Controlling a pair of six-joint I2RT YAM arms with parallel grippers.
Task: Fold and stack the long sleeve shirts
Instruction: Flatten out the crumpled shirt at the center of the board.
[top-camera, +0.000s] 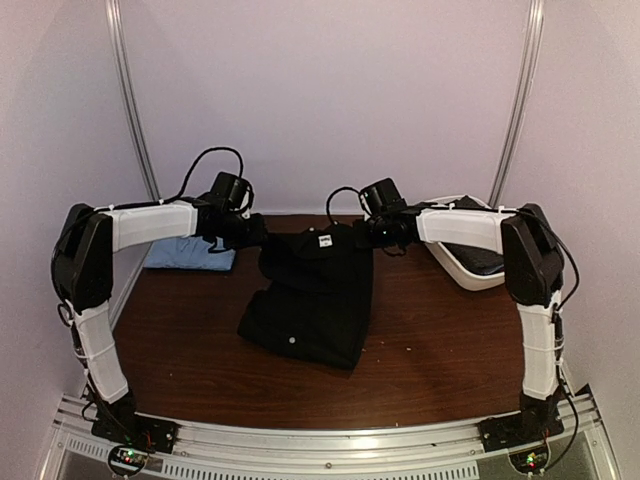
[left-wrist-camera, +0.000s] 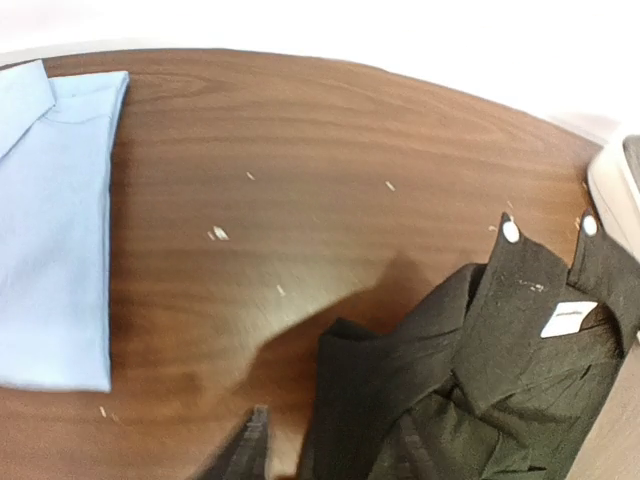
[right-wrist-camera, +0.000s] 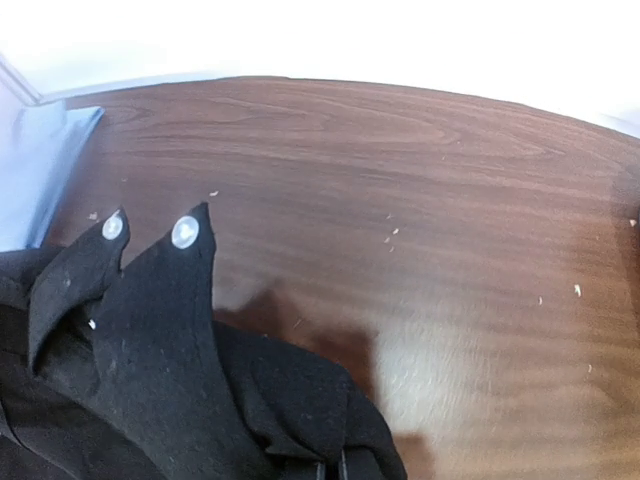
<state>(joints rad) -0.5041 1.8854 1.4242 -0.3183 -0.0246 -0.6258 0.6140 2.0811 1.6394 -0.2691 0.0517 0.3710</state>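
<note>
A black long sleeve shirt (top-camera: 310, 300) lies partly folded in the middle of the table, its collar end raised toward the back. My right gripper (top-camera: 378, 232) is shut on the cloth at its right shoulder; in the right wrist view the closed fingertips (right-wrist-camera: 333, 468) pinch black cloth (right-wrist-camera: 150, 370). My left gripper (top-camera: 252, 232) is at the shirt's left shoulder. In the left wrist view one finger (left-wrist-camera: 255, 440) shows with bare wood between it and the shirt's edge (left-wrist-camera: 345, 400); the other finger shows blurred in front of the black cloth. A folded light blue shirt (top-camera: 190, 254) lies at the back left.
A white oval tub (top-camera: 470, 272) with dark cloth (top-camera: 475, 255) in it stands at the back right, close to my right arm. The back wall runs just behind both grippers. The brown table (top-camera: 440, 350) ends at a metal rail at the near edge.
</note>
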